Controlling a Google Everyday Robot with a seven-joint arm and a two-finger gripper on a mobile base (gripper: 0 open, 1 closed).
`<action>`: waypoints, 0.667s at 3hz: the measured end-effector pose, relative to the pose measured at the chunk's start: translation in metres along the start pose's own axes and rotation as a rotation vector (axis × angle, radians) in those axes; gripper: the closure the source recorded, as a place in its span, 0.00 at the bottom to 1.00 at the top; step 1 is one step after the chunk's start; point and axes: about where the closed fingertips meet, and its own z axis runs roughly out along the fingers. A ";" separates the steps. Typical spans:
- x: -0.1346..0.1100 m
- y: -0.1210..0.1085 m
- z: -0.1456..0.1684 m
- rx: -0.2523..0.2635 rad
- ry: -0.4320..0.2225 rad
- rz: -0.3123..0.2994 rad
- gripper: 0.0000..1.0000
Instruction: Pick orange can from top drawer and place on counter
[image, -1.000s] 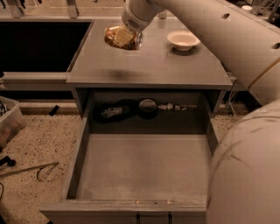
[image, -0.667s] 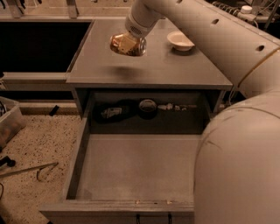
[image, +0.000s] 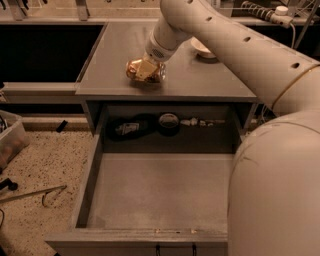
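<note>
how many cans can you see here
1. The can is low over the front left of the counter, held in the gripper, behind the open drawer. The arm may hide others on the counter.

The desk (image: 200, 82) is a flat, smooth grey top with a thick grey front edge, seen from above and from the front. Two things are on it. A dented, shiny orange can (image: 132, 70) is near the front edge, left of the middle. It is low at the surface with a dark shadow right beneath it, and whether it rests fully on the top cannot be told. The claw (image: 146, 71) is at this can, reaching in from the right rear and clamped on its sides. A small white bowl (image: 201, 49) stands toward the far right of the desk, partly hidden behind the arm (image: 225, 45), well apart from the can.
</note>
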 end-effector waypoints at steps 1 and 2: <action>0.005 0.022 0.012 -0.065 -0.025 0.001 1.00; 0.005 0.022 0.012 -0.065 -0.025 0.001 0.82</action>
